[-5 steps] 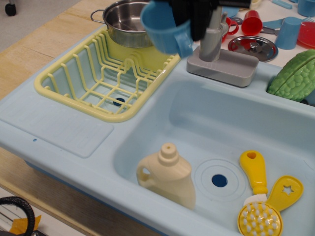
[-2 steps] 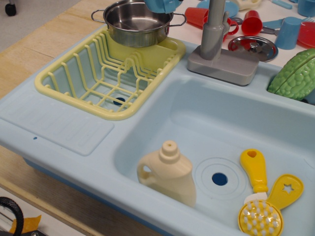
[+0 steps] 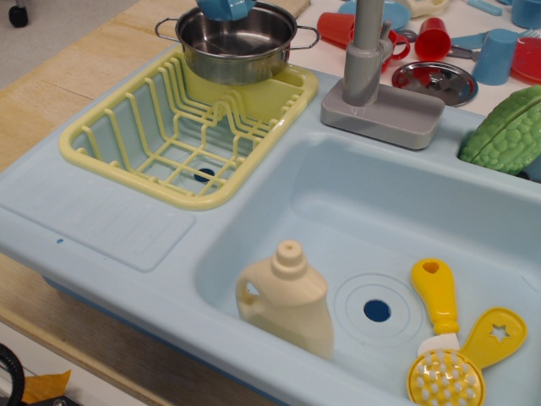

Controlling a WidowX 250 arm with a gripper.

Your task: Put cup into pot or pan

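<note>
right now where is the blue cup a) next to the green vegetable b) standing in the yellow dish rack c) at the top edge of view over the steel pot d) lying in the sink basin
c, only the bottom of the blue cup shows at the top edge of the picture, right over the open steel pot.

Your view shows no part of the arm or gripper: both lie beyond the top edge. Colour, shape, cabling and markings cannot be told. Only the cup (image 3: 224, 8) shows there.
</note>
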